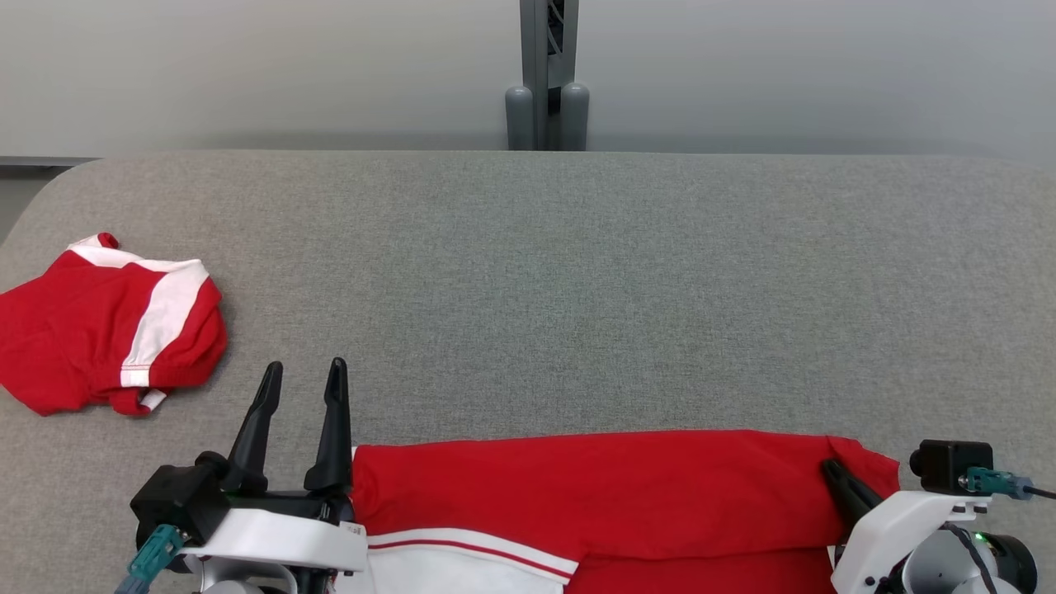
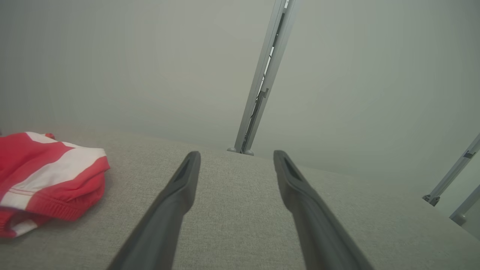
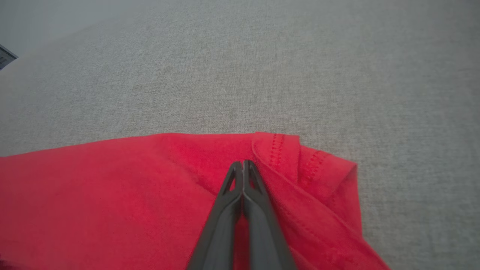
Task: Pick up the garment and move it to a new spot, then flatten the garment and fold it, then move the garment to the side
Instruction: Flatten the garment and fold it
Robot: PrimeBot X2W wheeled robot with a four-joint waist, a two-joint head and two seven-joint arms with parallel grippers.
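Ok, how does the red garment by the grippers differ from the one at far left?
The near garment lies spread long and flat; the left garment is bunched up. The shut right gripper is on the near garment; no gripper touches the left garment. Both are red with white panels.

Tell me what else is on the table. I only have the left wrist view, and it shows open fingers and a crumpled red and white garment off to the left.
Observer: A second red garment lies spread along the near edge of the table, just right of the left end effector.
Operator: Where's the right end effector?
Observer: The right end effector is down on that garment's far right corner, shut.
Operator: Has it caught cloth?
Observer: Can't tell. Its tips meet beside a folded-over stitched hem.
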